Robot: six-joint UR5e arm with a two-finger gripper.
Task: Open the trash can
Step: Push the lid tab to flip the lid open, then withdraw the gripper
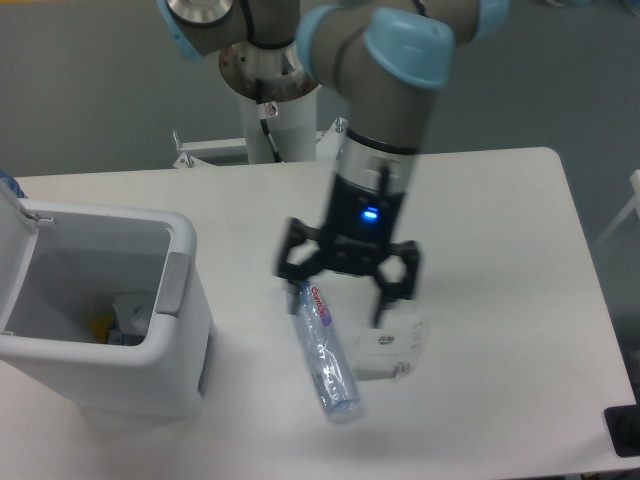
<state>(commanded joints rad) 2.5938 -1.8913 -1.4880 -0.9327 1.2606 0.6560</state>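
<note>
From my remote seat I see the trash can (120, 350) sitting at the left edge of the white table (500, 250), a boxy white bin with rounded corners. Its lid (12, 215) stands swung up at the far left, so the mouth is open and I can look down inside, where a few items lie at the bottom: something yellow and something grey-blue that I cannot identify. The grey push-button tab (174, 284) shows on the right rim of the can. My gripper (345, 283) hangs above the middle of the table, well apart from the can, with a blue light glowing on its body. Its black fingers (388, 290) are spread wide and I see nothing held between them. Just below them a clear plastic bottle (325, 352) with a red-and-white label lies on its side on the table, running from under the left finger toward the near edge. Beside the bottle on the right rests a small white packet (392, 346), touching or nearly touching it. The arm's grey and light-blue joints fill the upper part of my view.
</note>
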